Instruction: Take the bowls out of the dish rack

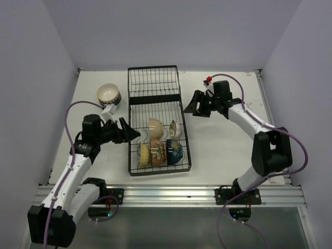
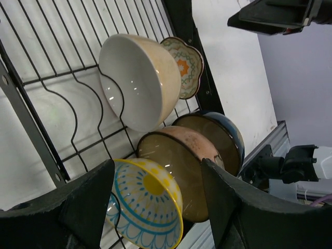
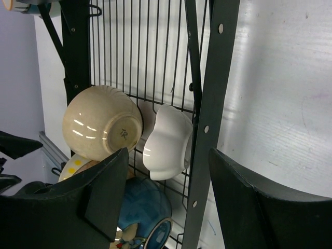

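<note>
The black wire dish rack [image 1: 154, 88] lies in the table's middle. Its near section holds several bowls on edge: a cream bowl [image 1: 155, 126], a small white scalloped bowl [image 1: 176, 128], a yellow patterned bowl [image 1: 144, 154], a pink-brown bowl [image 1: 158, 153] and a blue bowl [image 1: 175, 152]. My left gripper [image 1: 134, 134] is open and empty at the rack's left side; its wrist view shows the yellow bowl [image 2: 148, 207] and pink-brown bowl [image 2: 181, 171] between the fingers. My right gripper [image 1: 188, 106] is open and empty over the rack's right rail [image 3: 212, 104], near the scalloped bowl [image 3: 166, 142].
A cream bowl with a dark patterned outside [image 1: 109, 94] stands upright on the table left of the rack's far section. The rack's far section holds nothing. Side walls close in the table on the left, right and back.
</note>
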Robot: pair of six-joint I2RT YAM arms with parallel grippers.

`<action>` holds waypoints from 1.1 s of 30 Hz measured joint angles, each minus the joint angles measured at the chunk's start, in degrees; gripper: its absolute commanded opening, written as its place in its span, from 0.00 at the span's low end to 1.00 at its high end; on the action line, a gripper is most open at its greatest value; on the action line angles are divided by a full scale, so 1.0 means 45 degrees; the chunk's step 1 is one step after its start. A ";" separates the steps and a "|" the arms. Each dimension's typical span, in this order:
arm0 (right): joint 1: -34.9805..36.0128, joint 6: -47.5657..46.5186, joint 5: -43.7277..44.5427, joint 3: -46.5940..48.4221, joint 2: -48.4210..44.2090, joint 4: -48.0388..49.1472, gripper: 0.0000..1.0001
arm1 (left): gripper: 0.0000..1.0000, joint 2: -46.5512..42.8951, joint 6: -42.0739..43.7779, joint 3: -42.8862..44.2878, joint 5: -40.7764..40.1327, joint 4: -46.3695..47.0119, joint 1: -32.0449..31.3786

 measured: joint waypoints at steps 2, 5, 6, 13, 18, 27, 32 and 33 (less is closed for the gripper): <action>0.0000 0.0000 0.0039 -0.0005 -0.0092 -0.0005 0.66 | 0.71 -0.0233 -0.0019 -0.0214 -0.0015 -0.0301 0.0000; 0.0000 0.0005 0.0092 -0.0029 -0.0228 -0.0010 0.66 | 0.70 -0.0792 -0.0151 -0.0384 -0.0029 -0.0699 0.0000; 0.0000 0.0005 0.0102 -0.0049 -0.0262 -0.0010 0.66 | 0.69 -0.1010 -0.0194 -0.0413 -0.0024 -0.0801 0.0000; 0.0000 0.0010 0.0321 -0.0209 -0.0325 -0.0073 0.66 | 0.65 -0.1987 -0.0296 -0.0942 0.0194 -0.1146 -0.0010; 0.0000 0.0024 0.0325 -0.0325 -0.0325 -0.0087 0.66 | 0.62 -0.2229 -0.0321 -0.1515 0.0330 -0.1307 -0.0087; 0.0000 0.0107 0.0335 -0.0403 -0.0321 -0.0083 0.65 | 0.62 -0.2025 -0.0291 -0.1778 0.0602 -0.1200 -0.0588; 0.0000 0.0112 0.0340 -0.0408 -0.0316 -0.0083 0.65 | 0.61 -0.1729 -0.0311 -0.1996 0.0529 -0.1088 -0.1341; 0.0000 0.0112 0.0345 -0.0408 -0.0316 -0.0078 0.65 | 0.58 -0.1647 -0.0321 -0.2025 0.0491 -0.1088 -0.1515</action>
